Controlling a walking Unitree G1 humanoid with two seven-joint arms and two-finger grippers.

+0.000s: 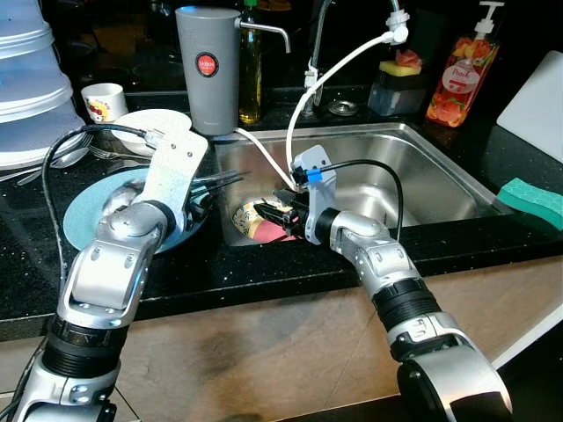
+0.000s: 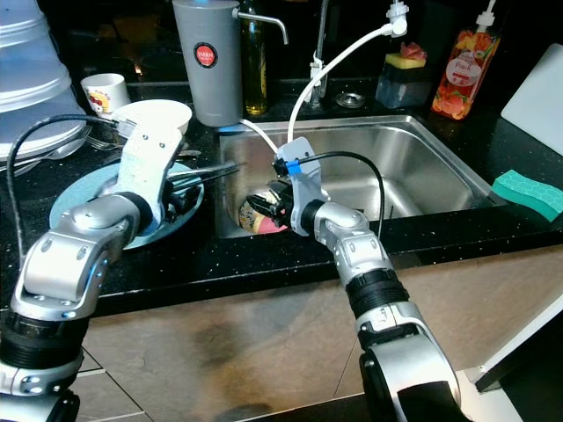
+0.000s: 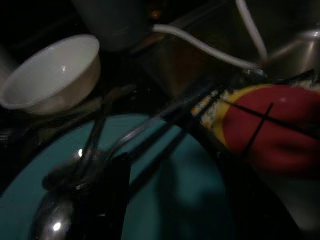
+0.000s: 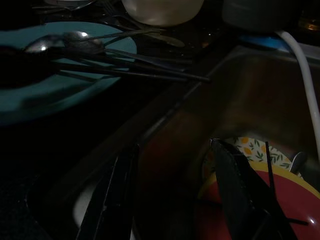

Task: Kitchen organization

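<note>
A teal plate (image 1: 84, 215) lies on the black counter left of the sink (image 1: 422, 167), with spoons (image 3: 75, 165) and dark chopsticks (image 1: 224, 178) on it. My left gripper (image 1: 201, 195) hovers low over the plate, its fingers apart with the cutlery lying between them. A red and yellow patterned bowl (image 1: 255, 220) sits in the sink's near left corner with thin sticks across it. My right gripper (image 1: 280, 215) reaches into that corner, open, one finger (image 4: 245, 195) over the bowl's rim and the other by the sink wall.
A white bowl (image 1: 154, 121), a small cup (image 1: 106, 101) and forks sit behind the plate. A grey jug (image 1: 208, 70) and bottle stand at the back. A white hose (image 1: 343, 66) hangs into the sink. A green sponge (image 1: 532, 198) lies at the right. Stacked clear containers (image 1: 31, 79) stand far left.
</note>
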